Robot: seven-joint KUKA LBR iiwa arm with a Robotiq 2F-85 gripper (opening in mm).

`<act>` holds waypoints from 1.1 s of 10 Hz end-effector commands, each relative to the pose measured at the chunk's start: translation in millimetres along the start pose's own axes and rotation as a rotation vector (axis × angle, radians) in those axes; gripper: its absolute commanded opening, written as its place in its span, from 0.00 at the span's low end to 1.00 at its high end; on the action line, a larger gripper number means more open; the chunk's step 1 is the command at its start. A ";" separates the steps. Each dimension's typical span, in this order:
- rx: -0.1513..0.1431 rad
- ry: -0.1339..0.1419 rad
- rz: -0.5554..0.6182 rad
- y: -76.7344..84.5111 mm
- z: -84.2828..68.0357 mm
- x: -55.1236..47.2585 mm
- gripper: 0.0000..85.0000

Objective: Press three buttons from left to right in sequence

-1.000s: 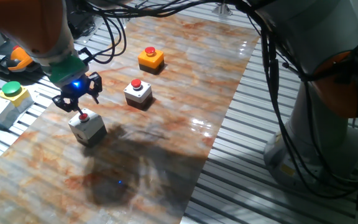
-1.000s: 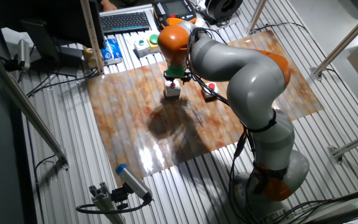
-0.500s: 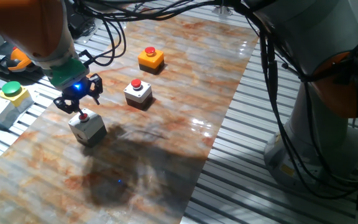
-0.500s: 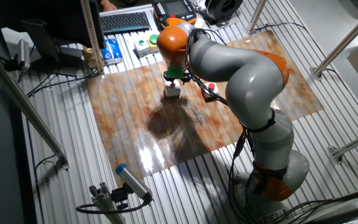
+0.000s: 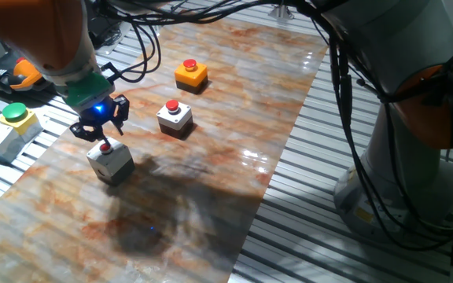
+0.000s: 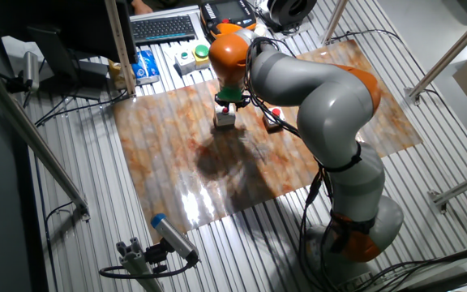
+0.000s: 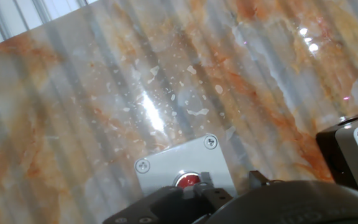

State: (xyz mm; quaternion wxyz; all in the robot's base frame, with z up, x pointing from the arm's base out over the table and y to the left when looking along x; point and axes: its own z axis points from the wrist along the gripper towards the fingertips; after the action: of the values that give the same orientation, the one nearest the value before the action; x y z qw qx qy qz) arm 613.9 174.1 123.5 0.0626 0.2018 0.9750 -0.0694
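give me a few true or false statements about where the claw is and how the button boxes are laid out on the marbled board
1. The claw is right above the nearest grey-white box. True.
2. The orange box is the closest of the three to the claw. False: it is the farthest, beyond the middle grey-white box.
3. All three boxes on the marbled board carry red buttons. True.
4. The green-button box sits on the marbled board. False: it sits off the board on the slatted table.
5. The hand view shows a red button just ahead of the claw. True.
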 end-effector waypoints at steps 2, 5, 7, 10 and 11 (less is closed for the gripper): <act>0.019 -0.007 -0.002 0.5 0.2 1.0 0.40; 0.021 -0.009 -0.011 0.6 0.0 1.4 0.40; 0.019 -0.008 -0.016 1.0 0.1 1.5 0.40; 0.047 -0.021 -0.029 1.2 -0.2 1.5 0.40; 0.052 -0.023 -0.027 1.2 -0.5 1.5 0.40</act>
State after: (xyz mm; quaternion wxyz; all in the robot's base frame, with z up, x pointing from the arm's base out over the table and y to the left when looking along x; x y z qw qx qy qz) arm 613.1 175.9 123.8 0.0676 0.1896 0.9747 -0.0975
